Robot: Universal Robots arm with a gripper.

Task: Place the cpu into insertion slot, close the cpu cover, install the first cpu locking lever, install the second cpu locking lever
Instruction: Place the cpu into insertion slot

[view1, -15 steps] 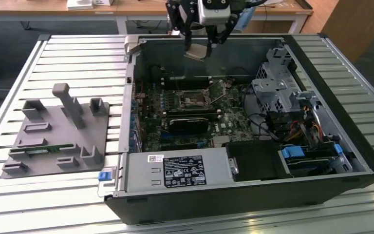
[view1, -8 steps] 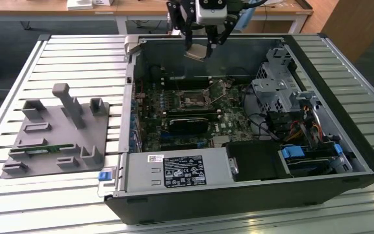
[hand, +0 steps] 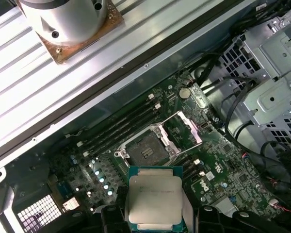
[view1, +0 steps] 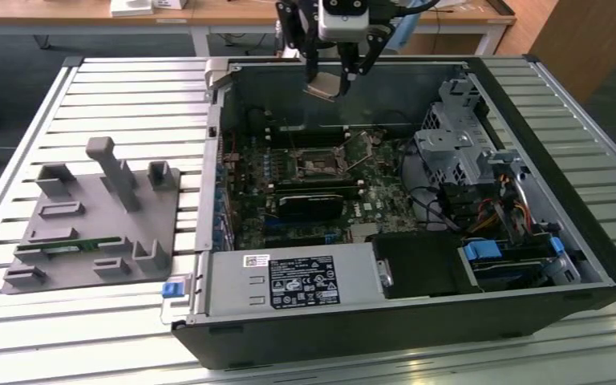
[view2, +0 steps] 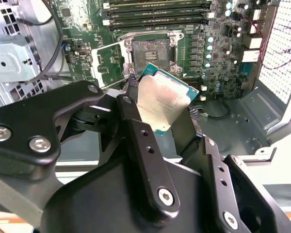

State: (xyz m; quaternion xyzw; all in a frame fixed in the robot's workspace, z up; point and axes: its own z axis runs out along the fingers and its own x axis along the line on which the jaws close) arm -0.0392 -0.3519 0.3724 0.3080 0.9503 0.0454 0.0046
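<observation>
The work stood at the first step. The gripper (view1: pixel 330 79) hung well above the insertion slot (view1: pixel 317 164), a small square dark socket with a silver rim set into the green-black motherboard (view1: pixel 286 220). Its black fingers (view2: pixel 136 126) were parted only as wide as the chip and clamped the cpu (view2: pixel 162 99), a small flat square chip with a dull silver-grey metal top, by two opposite edges. In both wrist views the cpu (hand: pixel 153 196) was in the air, apart from the insertion slot (hand: pixel 145 151) and not seated.

The cpu cover (hand: pixel 186 131), a thin silver metal frame with a big square window, stood swung open just beside the slot, so the socket lay bare. In the exterior view the chip looked tilted. Seating it would probably call for levelling it, squaring its edges to the slot's rim and lowering it without scraping.

The open black computer case (view1: pixel 394 337), lying on the slatted metal desk (view1: pixel 105 88), held the motherboard. Near the slot inside it were a black rectangular card (view1: pixel 310 204), a silver labelled power supply (view1: pixel 286 281), a grey metal drive cage (view1: pixel 458 160) and bundled cables (view1: pixel 490 212). Well apart from the slot, outside the case toward the exterior view's left, a grey moulded holder (view1: pixel 73 216) carried a narrow green module (view1: pixel 73 249).
</observation>
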